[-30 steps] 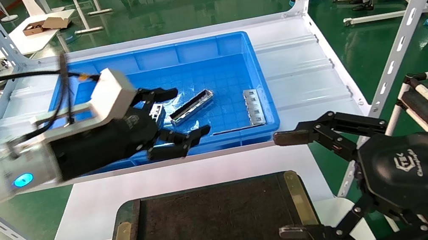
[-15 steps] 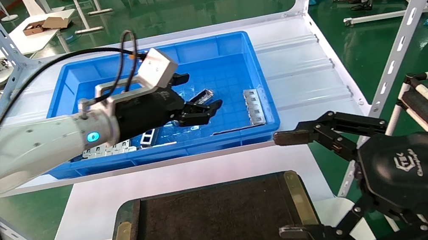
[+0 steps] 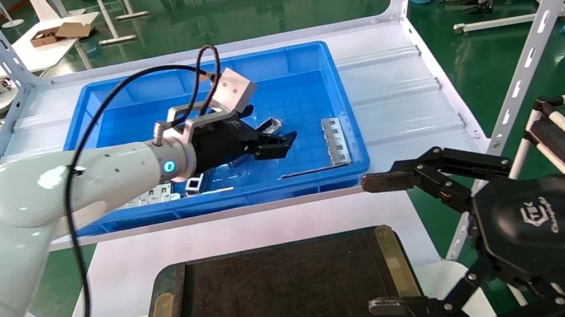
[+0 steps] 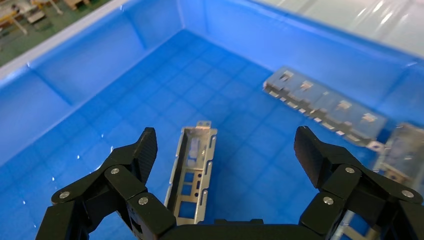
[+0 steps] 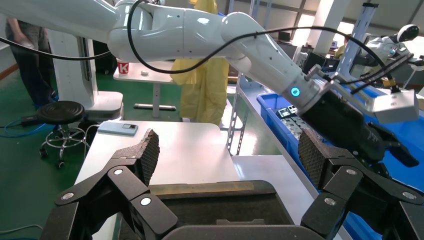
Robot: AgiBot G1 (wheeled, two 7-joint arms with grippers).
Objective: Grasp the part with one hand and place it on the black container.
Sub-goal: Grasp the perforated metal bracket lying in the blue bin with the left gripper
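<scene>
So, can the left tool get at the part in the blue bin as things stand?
Probably yes. The left tool is open inside the blue bin, its fingers either side of the part, which lies flat and alone on the floor. Nothing stands between them.

Shiny metal part (image 4: 192,176), glossy plastic bin (image 3: 346,131)

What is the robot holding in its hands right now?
Nothing. The left gripper hangs open over the metal channel part in the blue bin, not touching it. The right gripper is open and empty.
</scene>
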